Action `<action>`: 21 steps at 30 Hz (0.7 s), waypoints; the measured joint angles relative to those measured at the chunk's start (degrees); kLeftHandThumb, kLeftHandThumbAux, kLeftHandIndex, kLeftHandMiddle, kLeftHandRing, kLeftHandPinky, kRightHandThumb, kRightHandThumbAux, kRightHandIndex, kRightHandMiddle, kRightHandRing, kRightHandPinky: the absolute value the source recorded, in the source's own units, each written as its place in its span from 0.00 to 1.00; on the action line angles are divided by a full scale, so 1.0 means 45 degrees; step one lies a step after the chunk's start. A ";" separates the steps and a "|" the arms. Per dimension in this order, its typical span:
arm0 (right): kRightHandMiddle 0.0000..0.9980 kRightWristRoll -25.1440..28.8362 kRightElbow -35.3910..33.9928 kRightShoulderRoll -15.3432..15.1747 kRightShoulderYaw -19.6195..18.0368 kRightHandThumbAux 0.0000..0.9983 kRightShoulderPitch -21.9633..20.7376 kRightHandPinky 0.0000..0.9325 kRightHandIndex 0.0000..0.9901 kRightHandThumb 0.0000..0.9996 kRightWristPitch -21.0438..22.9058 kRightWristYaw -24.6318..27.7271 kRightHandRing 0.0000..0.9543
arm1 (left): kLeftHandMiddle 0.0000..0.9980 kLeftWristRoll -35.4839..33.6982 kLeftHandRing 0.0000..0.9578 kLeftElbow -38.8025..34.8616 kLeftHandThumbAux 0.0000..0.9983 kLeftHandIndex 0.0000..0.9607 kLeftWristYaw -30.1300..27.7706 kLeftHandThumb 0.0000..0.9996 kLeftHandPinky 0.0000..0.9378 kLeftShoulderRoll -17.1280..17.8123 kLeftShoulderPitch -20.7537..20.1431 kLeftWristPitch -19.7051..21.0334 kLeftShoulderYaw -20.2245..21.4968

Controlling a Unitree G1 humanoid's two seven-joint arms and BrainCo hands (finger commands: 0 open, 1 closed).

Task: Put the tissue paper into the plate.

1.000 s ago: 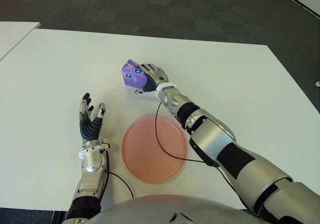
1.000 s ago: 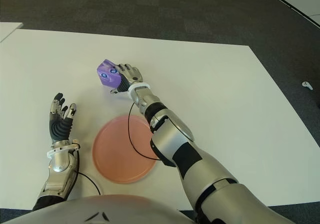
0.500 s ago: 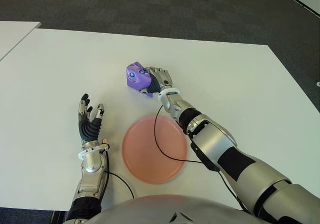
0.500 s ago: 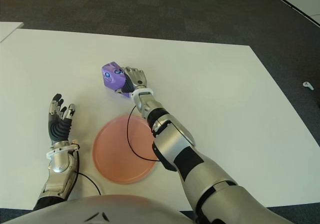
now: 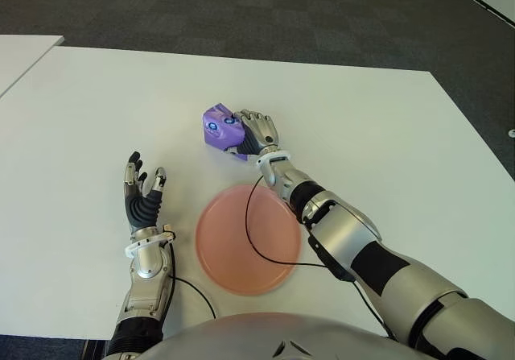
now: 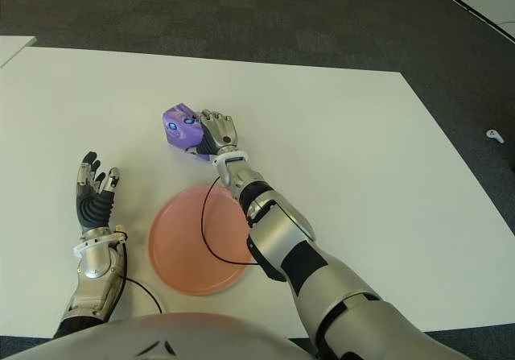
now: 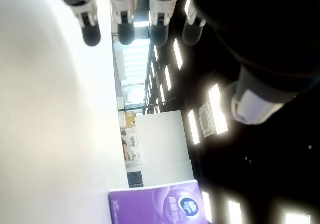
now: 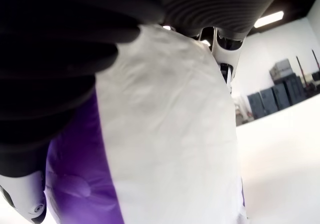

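A purple tissue pack (image 5: 219, 126) with a white face (image 8: 170, 134) is held in my right hand (image 5: 251, 131), whose fingers are curled around it. It is just above the white table (image 5: 96, 110), beyond the far edge of the pink plate (image 5: 248, 238). The plate lies near the table's front edge and holds nothing. My left hand (image 5: 142, 196) shows to the left of the plate, fingers spread and holding nothing. The left wrist view also catches the purple tissue pack (image 7: 160, 209) farther off.
A black cable (image 5: 257, 231) from my right forearm loops over the plate. A second white table corner (image 5: 24, 50) shows at the far left. Dark carpet (image 5: 282, 14) lies beyond the table's far edge.
My right hand has drawn the tissue pack toward me and slightly right, lowering it closer to the plate. My left hand has barely shifted.
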 measured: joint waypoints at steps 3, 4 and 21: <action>0.45 -0.0038 0.0013 -0.0004 0.0103 0.67 0.0027 0.50 0.40 1.00 -0.0017 -0.0172 0.52 | 0.00 0.0001 0.00 0.0000 0.55 0.00 0.0000 0.00 0.00 0.0001 0.0005 0.0002 -0.0006; 0.45 -0.0038 0.0017 -0.0004 0.0119 0.67 0.0039 0.49 0.40 1.00 -0.0044 -0.0222 0.52 | 0.00 0.0001 0.00 0.0000 0.55 0.00 0.0000 0.00 0.00 0.0002 0.0005 0.0002 -0.0009; 0.51 0.0055 0.0029 -0.0004 0.0050 0.67 0.0188 0.46 0.39 1.00 -0.0656 -0.0803 0.55 | 0.00 -0.0014 0.00 0.0007 0.54 0.00 -0.0050 0.00 0.00 0.0085 0.0004 0.0002 -0.0136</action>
